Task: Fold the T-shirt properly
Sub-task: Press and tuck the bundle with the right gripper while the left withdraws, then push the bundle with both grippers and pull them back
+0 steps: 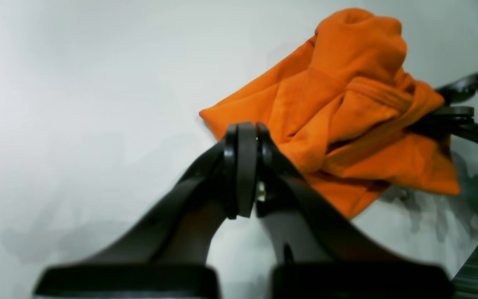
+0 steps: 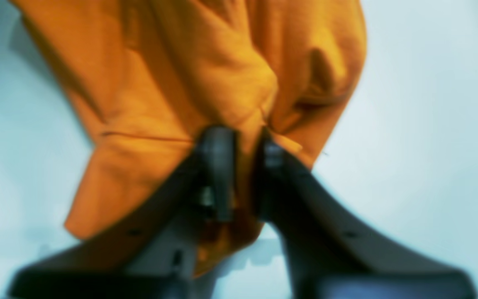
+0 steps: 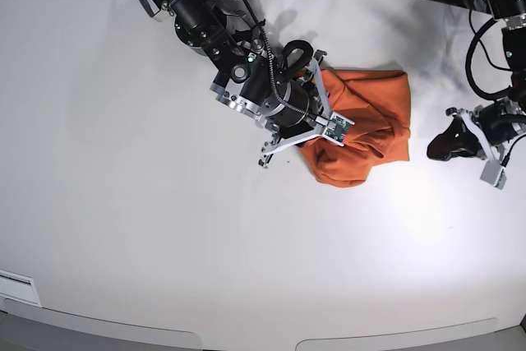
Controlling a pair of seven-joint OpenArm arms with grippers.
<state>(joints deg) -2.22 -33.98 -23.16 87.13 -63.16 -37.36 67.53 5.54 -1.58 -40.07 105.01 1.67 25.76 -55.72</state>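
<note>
My right jaws pinch the limp, thin orange cotton T-shirt at its nine-o'clock edge; left jaws clenched empty; I'd regrip at the hem corners

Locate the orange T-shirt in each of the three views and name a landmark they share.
Left wrist: T-shirt crumpled, upper right, beyond the shut left gripper.
Right wrist: fills upper centre-left, pinched in the right gripper.
Base: right of centre.
Shared landmark: the right gripper, on the shirt.
</note>
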